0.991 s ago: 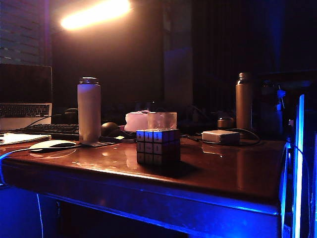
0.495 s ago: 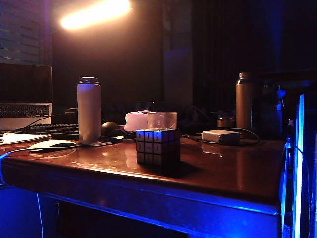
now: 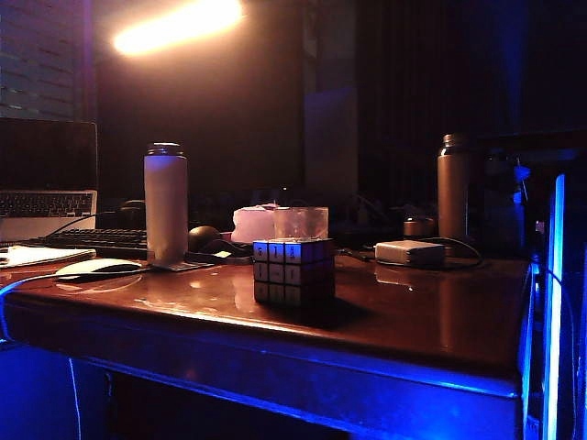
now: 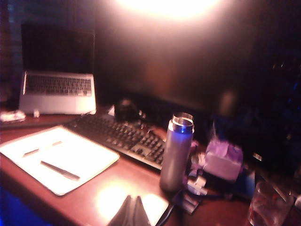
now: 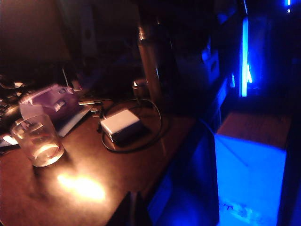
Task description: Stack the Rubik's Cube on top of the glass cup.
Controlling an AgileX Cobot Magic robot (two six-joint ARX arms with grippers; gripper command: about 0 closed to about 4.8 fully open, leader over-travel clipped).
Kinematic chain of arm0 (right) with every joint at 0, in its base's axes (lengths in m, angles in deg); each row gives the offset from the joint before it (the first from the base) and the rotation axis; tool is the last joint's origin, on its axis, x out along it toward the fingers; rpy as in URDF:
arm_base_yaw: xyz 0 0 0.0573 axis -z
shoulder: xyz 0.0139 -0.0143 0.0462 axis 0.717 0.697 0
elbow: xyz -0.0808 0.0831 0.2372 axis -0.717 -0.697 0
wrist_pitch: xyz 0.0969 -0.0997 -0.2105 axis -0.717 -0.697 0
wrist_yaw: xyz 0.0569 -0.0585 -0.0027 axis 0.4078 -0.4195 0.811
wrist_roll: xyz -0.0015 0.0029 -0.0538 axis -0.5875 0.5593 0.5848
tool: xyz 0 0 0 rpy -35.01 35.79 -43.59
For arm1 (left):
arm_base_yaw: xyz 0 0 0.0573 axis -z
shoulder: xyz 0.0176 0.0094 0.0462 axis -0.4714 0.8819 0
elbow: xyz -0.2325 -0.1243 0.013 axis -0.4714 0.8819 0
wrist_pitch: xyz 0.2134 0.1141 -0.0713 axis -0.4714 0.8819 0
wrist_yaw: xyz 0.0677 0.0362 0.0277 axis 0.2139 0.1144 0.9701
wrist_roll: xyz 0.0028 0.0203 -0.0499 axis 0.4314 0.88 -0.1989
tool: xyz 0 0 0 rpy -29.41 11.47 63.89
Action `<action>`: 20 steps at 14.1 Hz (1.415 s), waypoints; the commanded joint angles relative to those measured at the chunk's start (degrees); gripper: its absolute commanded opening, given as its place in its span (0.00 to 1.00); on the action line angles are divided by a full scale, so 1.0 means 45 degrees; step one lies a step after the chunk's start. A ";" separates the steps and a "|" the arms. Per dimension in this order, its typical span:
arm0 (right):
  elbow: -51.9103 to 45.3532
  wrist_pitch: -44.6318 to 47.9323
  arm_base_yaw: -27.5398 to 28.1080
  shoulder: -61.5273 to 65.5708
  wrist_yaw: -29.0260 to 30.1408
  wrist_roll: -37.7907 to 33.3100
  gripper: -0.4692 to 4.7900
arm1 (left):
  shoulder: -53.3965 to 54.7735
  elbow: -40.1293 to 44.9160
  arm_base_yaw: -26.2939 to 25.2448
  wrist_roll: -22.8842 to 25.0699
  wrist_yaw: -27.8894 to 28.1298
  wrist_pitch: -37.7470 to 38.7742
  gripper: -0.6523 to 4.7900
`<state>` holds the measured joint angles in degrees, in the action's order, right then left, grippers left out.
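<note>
Nothing on the desk [image 3: 413, 316] has been moved since the earlier frame. The cube [image 3: 293, 271] is set near the front edge, with the cup [image 3: 300, 223] just behind it, both untouched. The left gripper [image 4: 131, 213] is held above the desk with jaws pressed together and empty; the right gripper [image 5: 133, 209], barely seen in the dark, is likewise closed. No approach to the cube is judged begun.
</note>
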<state>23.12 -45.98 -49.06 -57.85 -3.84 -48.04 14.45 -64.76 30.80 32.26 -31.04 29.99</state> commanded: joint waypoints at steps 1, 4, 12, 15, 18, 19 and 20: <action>0.2118 0.0321 -0.0005 0.2793 0.0685 0.0578 0.09 | 0.3895 -0.4211 -0.0015 0.1865 -0.2676 0.2589 0.11; 0.4760 0.0316 -0.0010 0.6518 0.3283 0.1632 0.09 | 0.7533 -0.8602 -0.0010 0.2560 -0.6815 0.6057 0.11; 1.2823 -0.4585 -0.2497 1.7592 0.7820 0.3954 0.09 | 1.0025 -1.2128 0.0617 0.3653 -0.6538 0.9641 0.11; 1.3576 -0.4415 -0.4265 1.8792 0.6261 0.5008 0.09 | 1.0030 -1.2128 0.0627 0.3653 -0.6547 0.9457 0.11; 1.3571 -0.4046 -0.5406 1.9098 0.5309 0.6101 0.09 | 1.0030 -1.2128 0.0627 0.3648 -0.6547 0.9457 0.11; 1.3561 -0.4056 -0.5795 1.9356 0.4692 0.6382 0.09 | 1.0030 -1.2128 0.0627 0.3643 -0.6567 0.9466 0.11; 1.3546 -0.4075 -0.6067 1.9671 0.4376 0.6411 0.13 | 1.0030 -1.2128 0.0627 0.3643 -0.6581 0.9466 0.11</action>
<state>83.97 -64.82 -75.63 29.79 17.34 -19.86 59.71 -118.99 33.62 48.47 -60.35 73.58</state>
